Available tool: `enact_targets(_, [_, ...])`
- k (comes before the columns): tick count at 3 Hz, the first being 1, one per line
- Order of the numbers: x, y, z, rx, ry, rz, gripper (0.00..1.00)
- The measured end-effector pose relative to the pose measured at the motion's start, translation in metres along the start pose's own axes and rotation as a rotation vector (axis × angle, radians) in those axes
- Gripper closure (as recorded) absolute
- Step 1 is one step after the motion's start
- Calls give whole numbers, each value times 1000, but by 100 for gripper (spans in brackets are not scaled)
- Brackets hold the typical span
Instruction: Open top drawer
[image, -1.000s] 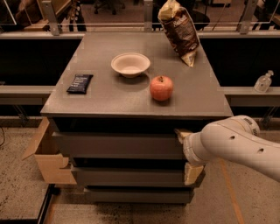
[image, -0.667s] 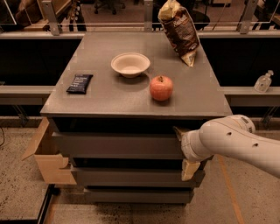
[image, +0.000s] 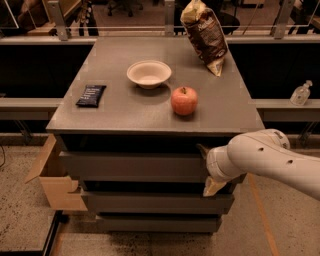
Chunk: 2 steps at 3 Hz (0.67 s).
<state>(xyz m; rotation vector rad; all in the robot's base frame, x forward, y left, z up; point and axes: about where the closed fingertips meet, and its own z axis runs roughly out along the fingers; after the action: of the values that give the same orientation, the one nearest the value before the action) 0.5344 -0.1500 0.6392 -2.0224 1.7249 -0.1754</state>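
The pincer (image: 207, 168), spread wide, is straddling the right end of the top drawer (image: 132, 166), whose grey front is running off to the pincer's left; the grasping step seems in hand, the next move calling for firm closure and a straight outward pull.

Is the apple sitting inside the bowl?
No, the apple rests on the cabinet top beside the bowl, apart from it, while the tool is at the right end of the top drawer.
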Motion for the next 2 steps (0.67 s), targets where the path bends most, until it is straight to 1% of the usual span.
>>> enact_targets(1, [-3, 1, -7, -15, 5, -27, 46])
enact_targets(2, [-5, 8, -20, -49, -12, -47, 68])
